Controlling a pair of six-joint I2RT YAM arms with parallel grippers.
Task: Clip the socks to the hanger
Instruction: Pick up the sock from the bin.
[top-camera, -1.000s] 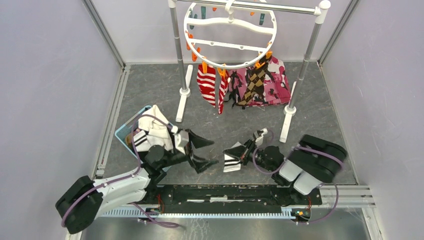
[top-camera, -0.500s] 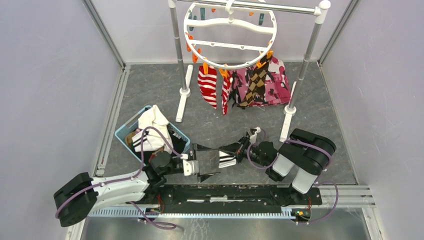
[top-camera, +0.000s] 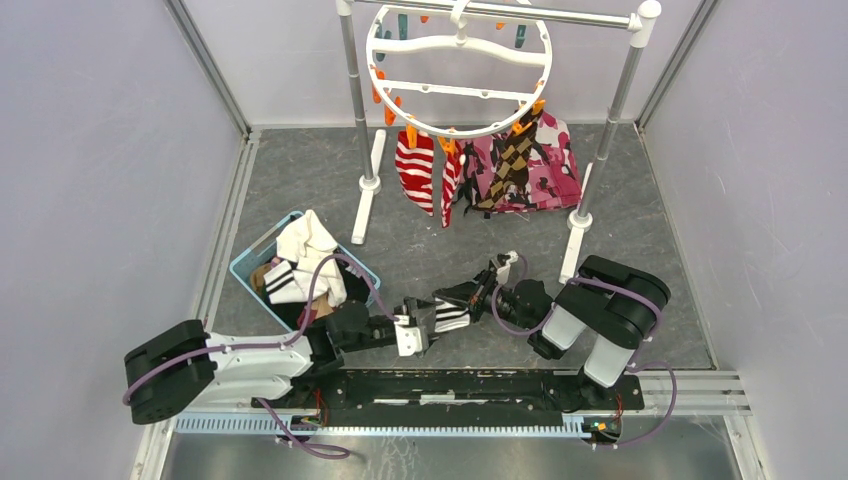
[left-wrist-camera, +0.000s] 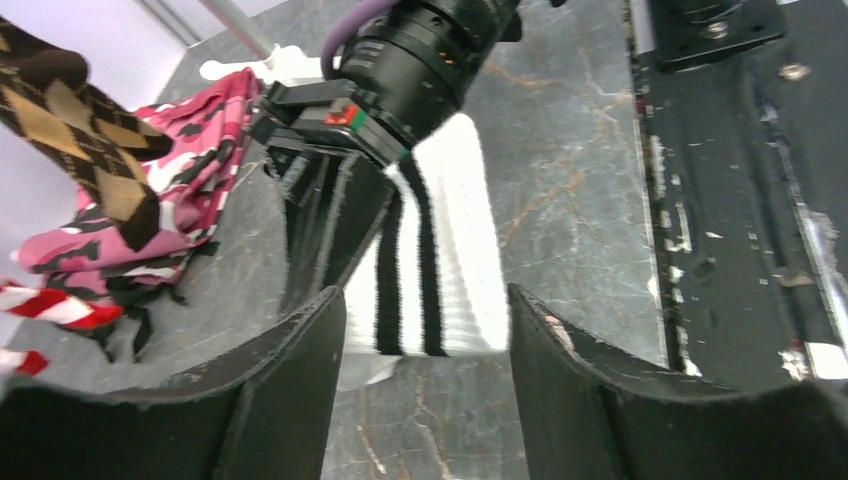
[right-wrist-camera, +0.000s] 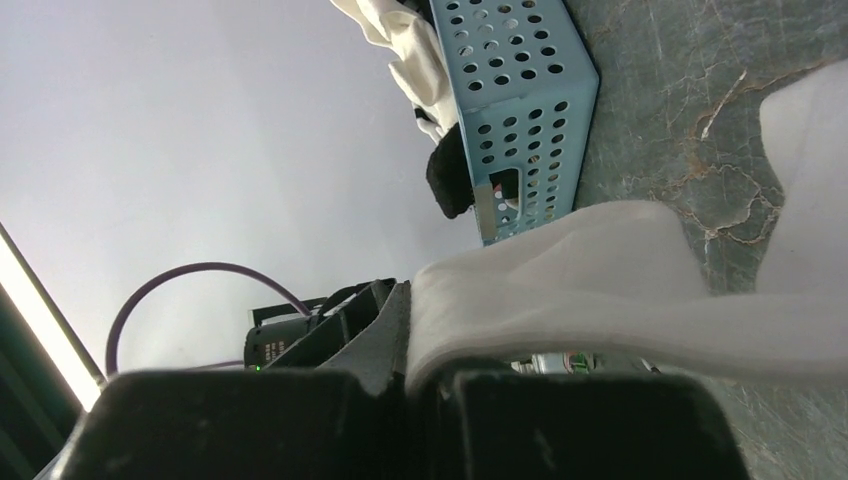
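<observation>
Socks clipped on our hanger: four. Right gripper clenches a fifth sock; left gripper gapes astride it, blue basket nearby.

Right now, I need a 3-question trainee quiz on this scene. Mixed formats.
1. True or false: the right gripper is shut on the white sock.
2. Pick one: the left gripper is A) clamped shut on nothing, B) open, with its fingers either side of the sock's striped cuff, C) out of view.
3. Short answer: which sock patterns hang from the hanger?
Key: 1 true; 2 B; 3 red-and-white striped socks and an argyle sock.
</observation>
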